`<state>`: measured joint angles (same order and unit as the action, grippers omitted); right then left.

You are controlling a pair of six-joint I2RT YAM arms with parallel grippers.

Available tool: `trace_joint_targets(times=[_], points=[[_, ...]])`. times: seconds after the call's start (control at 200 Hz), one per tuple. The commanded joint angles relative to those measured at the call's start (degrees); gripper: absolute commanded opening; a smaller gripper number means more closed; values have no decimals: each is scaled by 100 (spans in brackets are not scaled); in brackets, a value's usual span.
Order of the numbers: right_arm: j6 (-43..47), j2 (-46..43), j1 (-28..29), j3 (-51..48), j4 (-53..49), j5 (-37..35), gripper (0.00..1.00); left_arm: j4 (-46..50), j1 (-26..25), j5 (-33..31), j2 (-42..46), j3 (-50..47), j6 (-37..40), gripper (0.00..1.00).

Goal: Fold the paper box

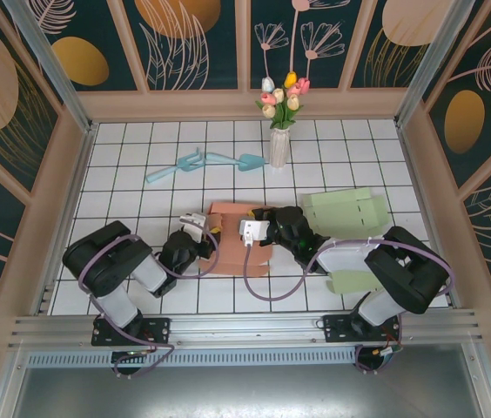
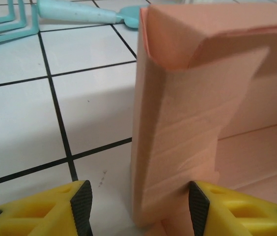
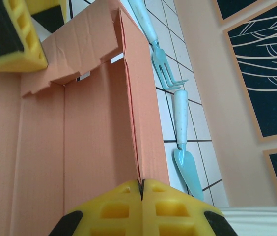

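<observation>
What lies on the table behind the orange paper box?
A teal garden fork and trowel lie there, a vase of tulips beside them. The box covers whatever is under it.

A white-tiled worktop point(image 1: 141, 165) is seen, with an orange cardboard box point(image 1: 228, 252) set at its centre. Pale green flat cardboard point(image 1: 346, 209) is laid at 3 o'clock, a light blue plastic fork point(image 1: 176, 167) and trowel point(image 1: 237, 160) at 11, a glass flower vase point(image 1: 279, 146) at 12.

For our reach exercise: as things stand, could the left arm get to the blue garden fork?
Probably yes. The left end effector stands open astride a wall of the orange box, and the fork lies on bare tiles beyond it, nothing between. It must first lift off the wall.
</observation>
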<state>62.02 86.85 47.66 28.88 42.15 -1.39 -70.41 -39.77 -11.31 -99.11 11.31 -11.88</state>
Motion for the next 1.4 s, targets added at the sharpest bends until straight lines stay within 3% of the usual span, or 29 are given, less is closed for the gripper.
trace_joint_targets(times=[0.0,0.27,0.47,0.671,0.771,0.871,0.961,1.081,1.131,1.221,1.391], points=[[-155,196,-3,-65,-535,393,0,-27,-38,79,-273,237,256,55],[-252,223,4,-58,-505,408,0,-434,-153,463,-659,442,117,50],[-304,323,7,-72,-423,325,0,103,-377,-829,-881,929,-105,42],[-317,309,7,-71,-454,305,0,415,-382,-2479,-806,1002,-375,27],[-327,315,6,-54,-479,319,0,457,-378,-2883,-682,914,-417,19],[-338,332,7,-50,-471,307,0,506,-384,-2878,-631,906,-316,13],[-372,348,7,-44,-469,297,0,826,-396,-3117,-671,1037,-402,0],[-478,383,2,23,-506,198,0,1231,-425,-3630,-732,1207,-678,0],[-526,408,6,81,-577,125,0,1202,-426,-3573,-725,1187,-716,9],[-628,513,2,216,-676,-48,0,1031,-446,-3214,-624,1096,-636,27],[-887,754,24,495,-847,-380,0,727,-500,-1954,-95,805,-516,44]])
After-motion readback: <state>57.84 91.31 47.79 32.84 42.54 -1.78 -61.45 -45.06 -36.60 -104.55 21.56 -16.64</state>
